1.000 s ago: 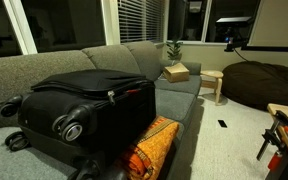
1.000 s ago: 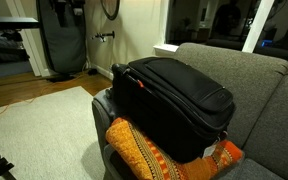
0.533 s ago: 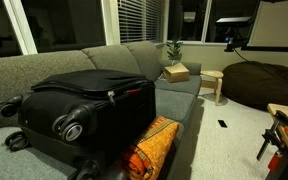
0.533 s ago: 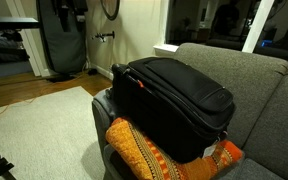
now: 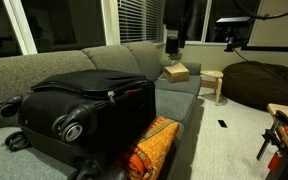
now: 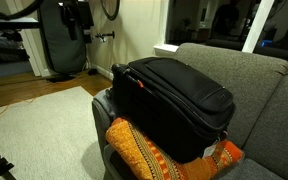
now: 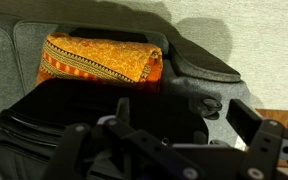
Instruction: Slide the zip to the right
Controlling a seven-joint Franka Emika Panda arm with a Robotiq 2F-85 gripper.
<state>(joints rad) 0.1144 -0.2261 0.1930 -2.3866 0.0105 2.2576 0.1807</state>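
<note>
Grey sofa [image 5: 74, 60] | one black suitcase [image 5: 89, 105] | one orange blanket [image 5: 152, 145] | end effector [image 7: 172, 138] wide, empty

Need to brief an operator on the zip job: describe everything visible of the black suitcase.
The suitcase is large, black, soft-sided fabric, lying flat on the grey sofa and looking closed. Round grey-and-black wheels stick out at one end; a small red mark shows on its edge. An orange patterned blanket rests against its side.

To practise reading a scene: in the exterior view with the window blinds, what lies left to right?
black suitcase → cardboard box → small wooden side table → dark beanbag
</note>
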